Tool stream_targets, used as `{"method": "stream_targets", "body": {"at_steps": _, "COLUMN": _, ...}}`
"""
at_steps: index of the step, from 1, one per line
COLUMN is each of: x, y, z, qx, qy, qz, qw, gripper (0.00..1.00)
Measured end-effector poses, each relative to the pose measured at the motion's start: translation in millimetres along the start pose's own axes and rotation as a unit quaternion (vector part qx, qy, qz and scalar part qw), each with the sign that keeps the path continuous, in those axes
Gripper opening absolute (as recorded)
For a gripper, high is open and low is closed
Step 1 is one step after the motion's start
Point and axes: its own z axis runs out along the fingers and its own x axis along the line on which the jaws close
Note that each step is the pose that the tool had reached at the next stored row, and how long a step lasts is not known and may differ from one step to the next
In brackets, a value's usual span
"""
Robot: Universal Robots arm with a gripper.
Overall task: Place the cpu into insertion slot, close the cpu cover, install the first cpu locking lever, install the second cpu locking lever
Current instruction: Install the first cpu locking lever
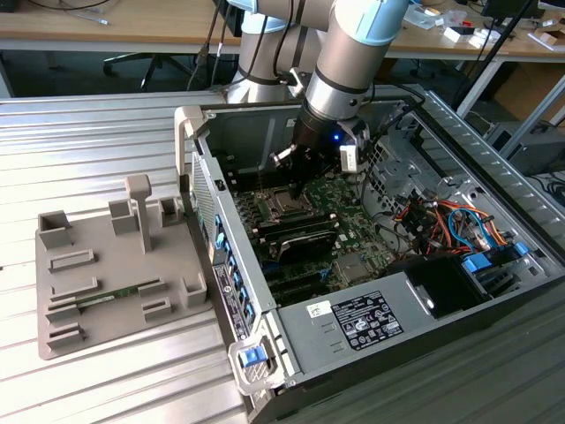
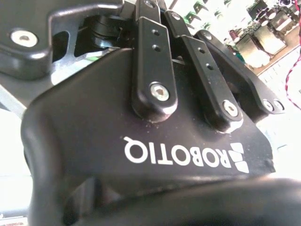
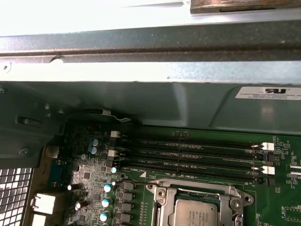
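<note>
On the exterior view's left, a grey fixture tray (image 1: pixel 106 283) lies on the worktop (image 1: pixel 53 150). Rightward, the gripper (image 1: pixel 295 187) hovers just above the insertion slot (image 1: pixel 284 205); it is shut. The cpu (image 3: pixel 196 213) sits seated inside the cpu cover (image 3: pixel 162 194). Press squarely; case walls and memory slots (image 3: pixel 188 153) crowd close.

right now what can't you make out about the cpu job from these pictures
- Insertion slot: cut off by the first wrist view's edge, so the levers cannot be checked.
- Cpu: partly cut off by the same edge.
</note>
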Motion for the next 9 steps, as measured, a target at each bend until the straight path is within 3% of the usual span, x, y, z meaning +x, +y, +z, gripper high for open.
{"method": "stream_targets", "body": {"at_steps": 9, "x": 0.0, "y": 0.0, "z": 0.0, "qx": 0.0002, "qy": 0.0000, "qz": -0.004, "qw": 1.0000, "gripper": 0.10}}
